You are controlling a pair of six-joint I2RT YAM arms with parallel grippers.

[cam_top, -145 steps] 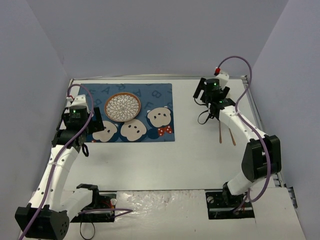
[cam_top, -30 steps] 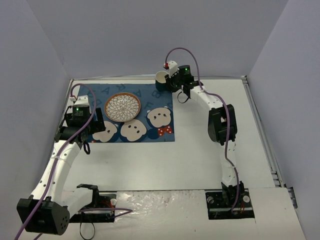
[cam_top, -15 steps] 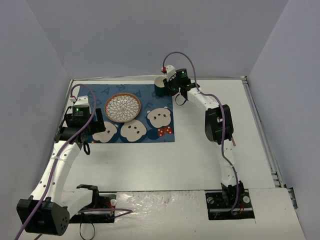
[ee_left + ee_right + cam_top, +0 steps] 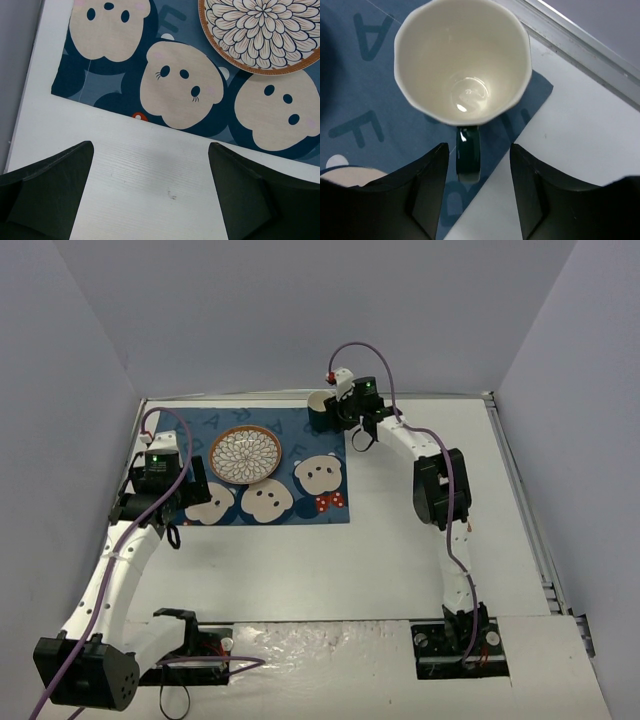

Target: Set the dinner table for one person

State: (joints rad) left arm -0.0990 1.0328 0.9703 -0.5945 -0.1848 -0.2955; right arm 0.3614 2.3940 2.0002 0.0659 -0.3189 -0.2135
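A white-lined cup [image 4: 462, 60] with a dark green handle [image 4: 468, 155] stands upright on the far right corner of the blue bear placemat [image 4: 300, 440]. The cup also shows in the top view [image 4: 321, 412]. My right gripper [image 4: 479, 150] is open, its jaws either side of the handle without touching it; it sits beside the cup in the top view [image 4: 342, 410]. A flower-patterned plate [image 4: 245, 454] lies on the mat. My left gripper [image 4: 150, 150] is open and empty over the white dinner table [image 4: 150, 195], just off the mat's near left corner [image 4: 168, 502].
The table's raised metal rim [image 4: 580, 45] runs just behind the cup. A tip of the wooden cutlery [image 4: 467, 529] shows on the right of the table, mostly hidden by the right arm. The enclosure walls stand close on three sides.
My right arm has swung from the table's right side to the mat's far right corner. The cup has come down onto the mat in the last second. The left arm has barely moved.
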